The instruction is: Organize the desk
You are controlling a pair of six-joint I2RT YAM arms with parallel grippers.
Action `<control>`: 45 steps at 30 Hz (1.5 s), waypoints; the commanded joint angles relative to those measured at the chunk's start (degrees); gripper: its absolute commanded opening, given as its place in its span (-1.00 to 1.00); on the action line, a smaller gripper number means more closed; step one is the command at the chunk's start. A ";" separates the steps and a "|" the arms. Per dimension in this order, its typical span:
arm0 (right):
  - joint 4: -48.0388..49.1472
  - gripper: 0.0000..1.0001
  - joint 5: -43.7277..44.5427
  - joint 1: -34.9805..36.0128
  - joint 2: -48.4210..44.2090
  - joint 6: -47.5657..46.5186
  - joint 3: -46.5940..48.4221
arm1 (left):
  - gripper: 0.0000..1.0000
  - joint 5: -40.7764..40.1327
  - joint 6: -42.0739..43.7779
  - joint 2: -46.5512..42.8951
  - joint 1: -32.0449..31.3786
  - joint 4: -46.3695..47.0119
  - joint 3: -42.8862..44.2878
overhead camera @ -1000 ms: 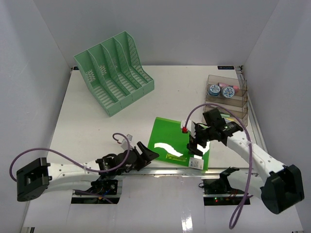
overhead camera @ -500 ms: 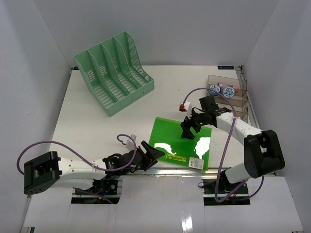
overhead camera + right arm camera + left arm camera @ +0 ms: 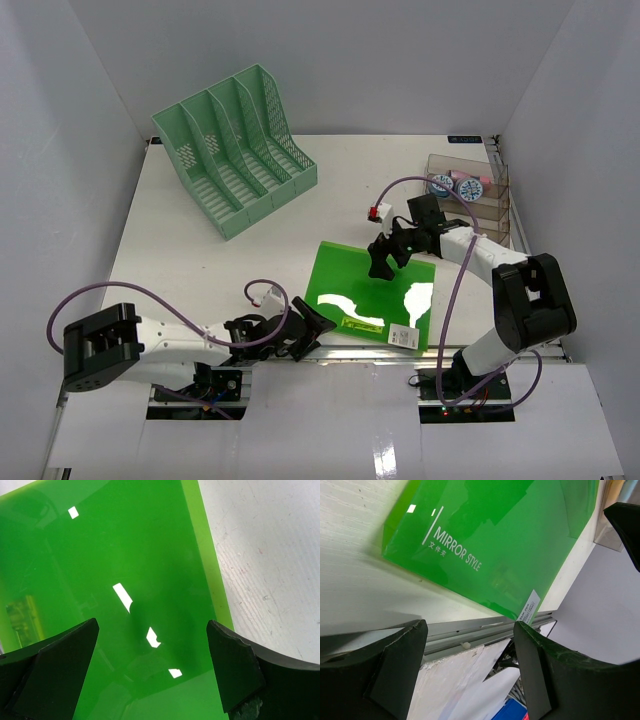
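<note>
Left gripper (image 3: 316, 328), jaws apart and empty, faces the green folder (image 3: 348, 272) lying at the front of the desk (image 3: 200, 250). Right gripper (image 3: 386, 258) (jaws wide, also empty) hovers over its far edge. Likely step: lifting the folder, so a finger must slip under an edge.

The left arm (image 3: 180, 343) lies low and stretches out flat toward the green board (image 3: 365, 290). Its left claw (image 3: 318, 325) sits just beside the board's near left corner and points at it. The two fingers (image 3: 395, 675) are spread wide with nothing between them.

The right arm (image 3: 480, 258) bends like an elbow by the board's far right side. Its right claw (image 3: 383, 258) hangs over the board's far edge, pointing down. Its fingers (image 3: 235, 670) are spread wide too and hold nothing.
</note>
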 commanded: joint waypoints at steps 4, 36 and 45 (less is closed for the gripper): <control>2.79 0.91 0.48 -0.24 2.16 1.74 2.13 | 0.60 -4.44 -3.41 2.22 -0.31 3.55 -0.52; -2.02 0.39 -3.32 -0.32 11.18 1.39 0.58 | 0.41 -22.27 2.39 10.35 -1.56 11.41 2.82; -3.21 0.33 -4.63 -0.32 12.29 1.16 0.88 | 0.42 -28.15 14.08 10.16 -2.16 29.00 -0.97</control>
